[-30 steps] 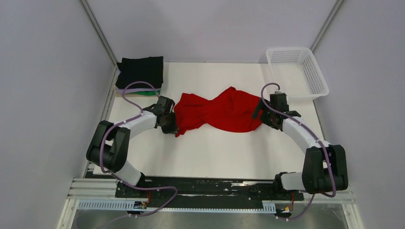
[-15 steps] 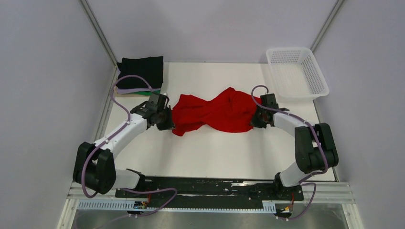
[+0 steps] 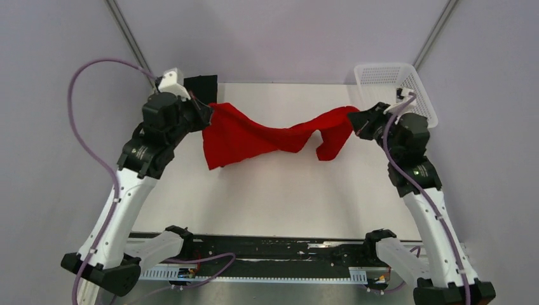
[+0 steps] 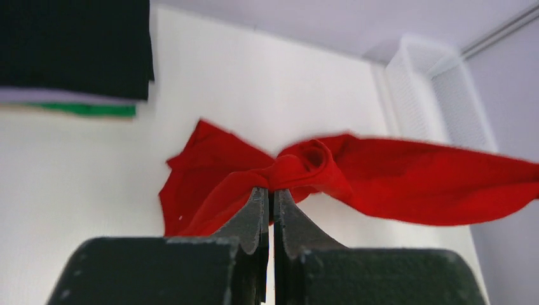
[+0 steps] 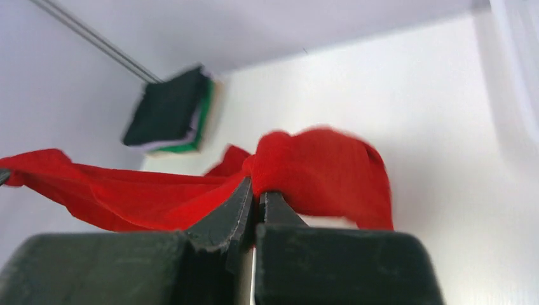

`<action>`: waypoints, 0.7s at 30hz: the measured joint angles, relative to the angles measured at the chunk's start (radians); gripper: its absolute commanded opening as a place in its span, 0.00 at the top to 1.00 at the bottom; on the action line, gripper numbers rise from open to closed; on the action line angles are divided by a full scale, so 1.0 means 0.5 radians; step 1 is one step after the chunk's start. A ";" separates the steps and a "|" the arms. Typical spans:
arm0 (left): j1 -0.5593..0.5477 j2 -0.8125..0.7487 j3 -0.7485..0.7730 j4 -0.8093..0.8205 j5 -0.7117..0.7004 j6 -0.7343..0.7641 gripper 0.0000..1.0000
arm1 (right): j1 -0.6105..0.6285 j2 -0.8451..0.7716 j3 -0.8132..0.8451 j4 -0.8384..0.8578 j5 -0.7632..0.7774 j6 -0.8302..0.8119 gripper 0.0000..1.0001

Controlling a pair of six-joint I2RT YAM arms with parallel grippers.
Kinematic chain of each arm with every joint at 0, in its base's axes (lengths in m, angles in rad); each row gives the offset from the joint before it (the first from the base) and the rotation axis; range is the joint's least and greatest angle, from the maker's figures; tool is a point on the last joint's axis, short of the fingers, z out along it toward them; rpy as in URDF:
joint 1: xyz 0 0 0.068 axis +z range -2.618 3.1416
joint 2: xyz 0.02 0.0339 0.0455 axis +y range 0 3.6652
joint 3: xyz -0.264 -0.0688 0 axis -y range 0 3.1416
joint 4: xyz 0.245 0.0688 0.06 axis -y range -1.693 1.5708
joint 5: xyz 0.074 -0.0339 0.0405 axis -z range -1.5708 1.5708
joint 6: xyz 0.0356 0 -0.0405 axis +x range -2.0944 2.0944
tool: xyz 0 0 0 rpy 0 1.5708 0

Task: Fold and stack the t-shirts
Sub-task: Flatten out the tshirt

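Table (image 3: 279, 197): white, arm bases along the near edge.
Left gripper (image 3: 204, 114): raised over the far-left part of the table, jaws pinched tight on one bunched end of the red t-shirt (image 3: 254, 136) — no gap between the fingers in the wrist view.
Right gripper (image 3: 356, 119): raised over the far-right part, jaws likewise clamped on the opposite bunched end.
Red shirt's place: strung between both grippers above the table's far half, twisted, sagging in the middle, a loose flap hanging below each grip.
Folded stack (image 5: 168, 108): far-left corner — black tee (image 4: 76, 44) on top, pale lilac tee (image 4: 63, 95) beneath, then green tee (image 4: 89, 109), beige layer lowest; partly hidden behind the left arm from above.
Mesh basket (image 3: 416, 86): white plastic, far-right corner, near the right gripper.
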 measured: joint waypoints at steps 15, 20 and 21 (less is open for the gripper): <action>0.000 -0.398 1.223 0.088 0.117 0.340 1.00 | 0.000 -0.573 0.986 -0.092 -0.696 0.004 1.00; 0.000 -0.398 1.501 0.111 0.301 0.394 1.00 | 0.001 -0.685 1.114 -0.092 -0.867 0.059 1.00; 0.000 -0.397 1.536 0.116 0.325 0.401 1.00 | 0.001 -0.694 1.122 -0.091 -0.877 0.064 1.00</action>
